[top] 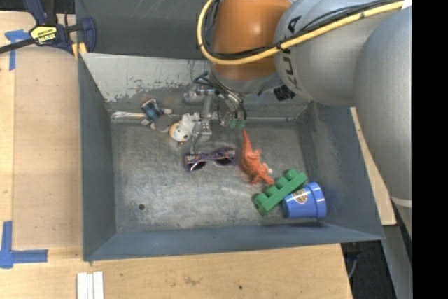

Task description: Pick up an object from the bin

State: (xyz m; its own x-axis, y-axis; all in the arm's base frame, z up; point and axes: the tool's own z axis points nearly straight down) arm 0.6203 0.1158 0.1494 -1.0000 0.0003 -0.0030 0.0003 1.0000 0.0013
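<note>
My gripper [205,127] hangs below the orange wrist cover, over the back middle of the bin floor. Its fingers point down beside a small white and yellow toy [183,128], which lies just to their left. A pair of purple sunglasses [208,159] lies just in front of the fingers. An orange toy dinosaur [253,162] lies to the right of the sunglasses. Nothing shows between the fingers.
A small blue and tan figure [151,110] lies at the back left of the floor. A green toy block [278,191] and a blue cup [304,201] on its side lie at the front right corner. The arm covers the bin's back right.
</note>
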